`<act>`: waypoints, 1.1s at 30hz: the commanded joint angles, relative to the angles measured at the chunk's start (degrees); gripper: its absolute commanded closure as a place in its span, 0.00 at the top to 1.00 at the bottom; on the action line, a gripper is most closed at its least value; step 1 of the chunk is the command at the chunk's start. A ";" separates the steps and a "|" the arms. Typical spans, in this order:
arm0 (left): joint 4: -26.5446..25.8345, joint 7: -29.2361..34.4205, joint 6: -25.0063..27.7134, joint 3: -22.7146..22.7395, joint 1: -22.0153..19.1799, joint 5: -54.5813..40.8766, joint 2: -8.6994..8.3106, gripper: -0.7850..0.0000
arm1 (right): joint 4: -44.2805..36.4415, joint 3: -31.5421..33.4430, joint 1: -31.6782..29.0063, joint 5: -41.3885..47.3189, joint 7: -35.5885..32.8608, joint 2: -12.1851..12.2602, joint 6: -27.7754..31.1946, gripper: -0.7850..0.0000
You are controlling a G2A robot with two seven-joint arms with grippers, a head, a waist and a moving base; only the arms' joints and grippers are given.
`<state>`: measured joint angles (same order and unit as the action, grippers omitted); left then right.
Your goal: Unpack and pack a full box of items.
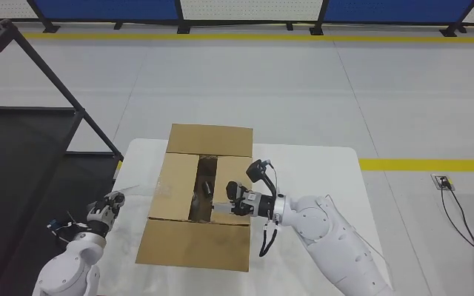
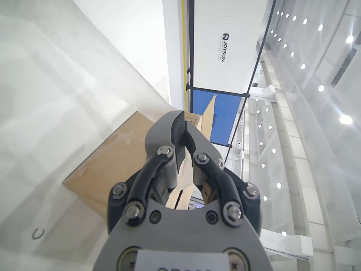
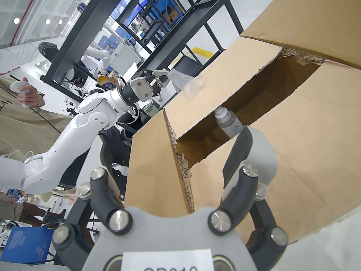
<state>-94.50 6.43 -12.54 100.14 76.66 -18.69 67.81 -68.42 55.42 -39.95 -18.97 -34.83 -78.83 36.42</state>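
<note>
A cardboard box (image 1: 194, 240) stands open on the white table (image 1: 311, 170), its flaps spread outward. My right gripper (image 1: 228, 200) is open over the box's right flap at the edge of the opening; in the right wrist view (image 3: 186, 159) a flap edge lies between its fingers. Inside the box stands a grey bottle with a white cap (image 3: 228, 122). Off the box's left side, my left gripper (image 2: 184, 133) is shut on a clear plastic bag (image 2: 56, 91), held above the table edge. The right wrist view also shows that bag (image 3: 187, 83).
A black metal shelf frame (image 1: 52, 81) stands close to the table's left side, beside my left arm. Bare white tabletop (image 1: 326, 192) lies to the right of the box. Dark items (image 1: 207, 188) lie in the box's opening.
</note>
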 commanded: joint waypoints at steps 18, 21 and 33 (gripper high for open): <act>2.82 -9.80 1.36 -2.38 -4.98 5.24 0.71 0.00 | -0.68 0.44 -1.55 -0.44 1.18 0.42 -0.02 1.00; 3.61 -10.67 1.04 -2.26 -5.36 5.96 0.76 0.00 | -0.70 0.43 -1.62 -0.37 1.19 0.46 0.10 1.00; 5.71 -10.19 -0.41 -3.77 -5.76 9.71 0.92 0.68 | -0.23 -0.05 -1.04 0.00 1.03 0.40 0.08 1.00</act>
<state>-88.84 -4.00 -12.78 96.64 70.83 -9.51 68.72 -68.70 55.40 -41.03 -18.99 -33.82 -78.43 36.50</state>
